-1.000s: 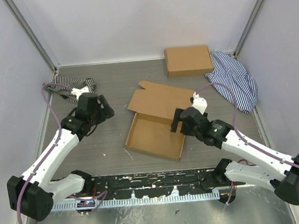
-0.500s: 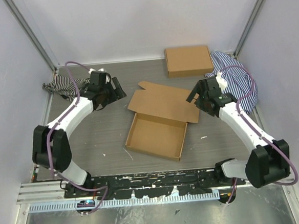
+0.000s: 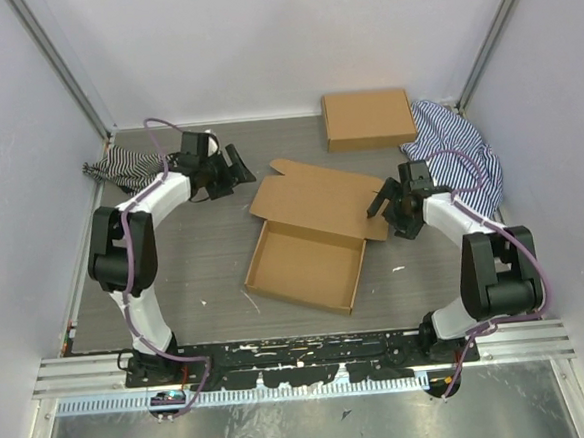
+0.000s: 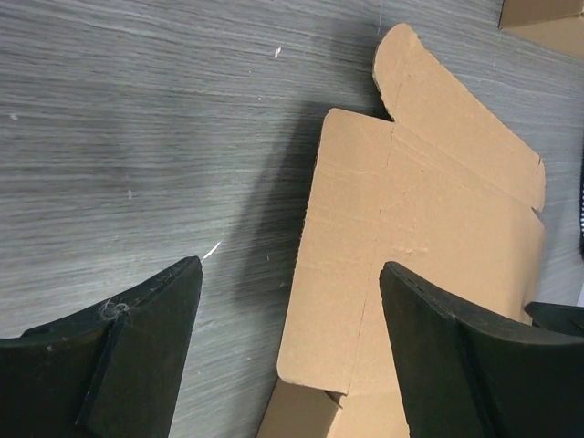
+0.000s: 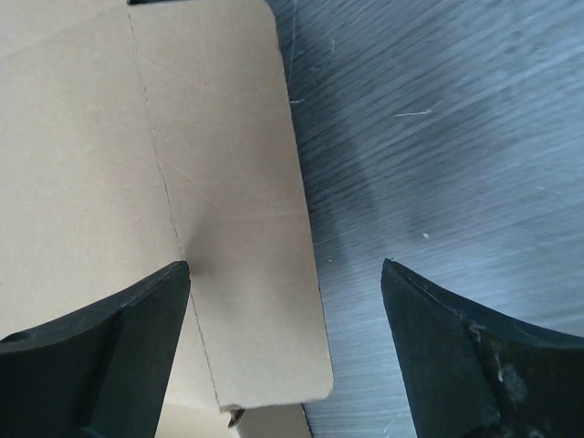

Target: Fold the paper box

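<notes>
The paper box lies in the middle of the table, its shallow tray toward me and its lid panel leaning back. My left gripper is open at the lid's left side. In the left wrist view the lid's left side flap lies between the left gripper fingers, untouched. On the other side my right gripper is open at the lid's right edge. In the right wrist view the right side flap reaches into the gap of the right gripper, clear of both fingers.
A closed flat cardboard box lies at the back right. A blue striped cloth is bunched by the right wall behind the right arm. A dark striped cloth lies at the back left.
Both arms swung away from the near side and stretched back. The left gripper went to the lid's left flap; the right left the tray for the lid's right flap.
</notes>
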You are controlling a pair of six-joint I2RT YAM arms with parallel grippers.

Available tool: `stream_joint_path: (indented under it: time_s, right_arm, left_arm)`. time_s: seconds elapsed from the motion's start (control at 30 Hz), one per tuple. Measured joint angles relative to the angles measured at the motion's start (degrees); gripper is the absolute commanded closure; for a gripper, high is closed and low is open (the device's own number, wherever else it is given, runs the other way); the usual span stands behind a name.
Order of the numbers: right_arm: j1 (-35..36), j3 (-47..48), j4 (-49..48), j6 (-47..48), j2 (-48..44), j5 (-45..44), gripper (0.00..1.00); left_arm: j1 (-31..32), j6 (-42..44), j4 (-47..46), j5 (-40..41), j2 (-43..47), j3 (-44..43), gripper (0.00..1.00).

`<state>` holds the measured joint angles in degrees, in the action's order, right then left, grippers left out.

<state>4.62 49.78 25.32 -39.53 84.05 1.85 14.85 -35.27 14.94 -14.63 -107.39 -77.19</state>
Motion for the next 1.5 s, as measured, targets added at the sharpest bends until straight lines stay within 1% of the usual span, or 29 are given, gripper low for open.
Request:
stream_joint_path:
  time_s: [0.17,0.33,0.57,0.63,0.73,0.83,0.9,1.07,1.2,1.37,1.5]
  right_arm:
    - [0.0,-1.2,-3.7,1.5,2.6,3.0,0.15]
    - [0.0,-1.4,-6.9,2.6,3.1,5.2,0.25]
    - [0.0,-1.8,-9.1,3.8,3.7,7.8,0.5]
    - [0.0,-1.8,-9.4,4.0,3.7,8.1,0.55]
    - [0.0,-1.8,-9.7,4.9,3.7,8.2,0.72]
    - [0.0,-1.3,-10.1,5.5,3.7,8.6,0.83]
    - [0.1,-0.2,-10.3,6.1,3.5,8.6,0.85]
    - [3.0,3.1,-9.4,8.3,3.2,6.5,0.89]
    - [7.8,6.6,-6.1,10.7,3.2,1.7,0.94]
    - [13.4,9.6,-2.6,12.0,3.4,-4.4,0.98]
    - [16.4,11.0,0.1,12.9,4.1,-8.6,0.99]
  left_arm:
    - [-0.2,-0.4,-2.0,-3.0,-3.1,0.0,0.16]
    - [-0.3,-1.0,-4.0,-5.3,-5.2,0.0,0.18]
    - [-0.3,-1.6,-6.2,-7.5,-7.5,0.0,0.23]
    - [-0.3,-2.0,-6.4,-8.0,-8.2,0.0,0.27]
    - [-0.3,-2.5,-7.0,-9.1,-8.8,0.0,0.34]
    - [-0.3,-2.7,-7.7,-9.8,-8.8,0.0,0.4]
    - [-0.3,-2.7,-8.0,-9.7,-8.8,0.0,0.44]
    - [-0.2,-2.3,-8.2,-9.0,-8.5,0.3,0.46]
    - [0.7,-1.1,-7.5,-7.7,-7.6,0.4,0.52]
    - [3.5,1.3,-4.8,-5.1,-5.7,0.3,0.65]
    - [5.7,3.8,-1.2,-2.1,-5.3,0.2,0.66]
